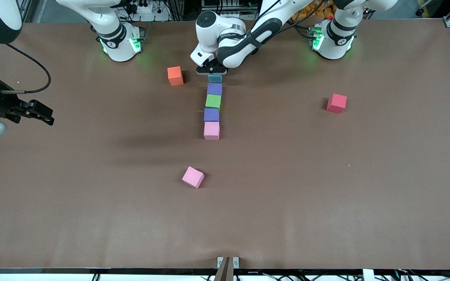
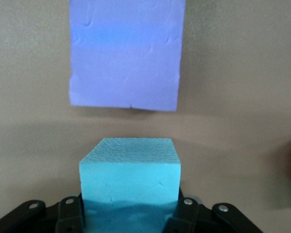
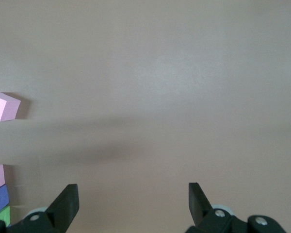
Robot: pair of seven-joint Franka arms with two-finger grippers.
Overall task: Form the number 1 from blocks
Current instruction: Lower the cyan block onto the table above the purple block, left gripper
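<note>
Clamped on the cyan block (image 1: 215, 78), the left gripper (image 1: 211, 71) sits at the upper centre of the front view, its arm reaching in from the base at the upper right; in the left wrist view the cyan block (image 2: 129, 167) is pinched between the fingers (image 2: 71, 213), with a small gap of table between it and the purple block (image 2: 126, 53) above it in that frame. Right gripper (image 1: 39, 114) hangs at the far left edge of the front view, waiting with its fingers (image 3: 65, 204) spread wide and nothing between them. Largest of all, the brown table (image 1: 326, 187) fills the frame. Down its centre runs a column: cyan at top, then the purple block (image 1: 214, 89), green block (image 1: 213, 101), second purple block (image 1: 211, 114) and pink block (image 1: 211, 130), each just beside the next. Loose cubes lie apart: a second pink cube (image 1: 193, 177) lower centre, an orange cube (image 1: 175, 75) upper centre-left, a red cube (image 1: 336, 103) upper right.
</note>
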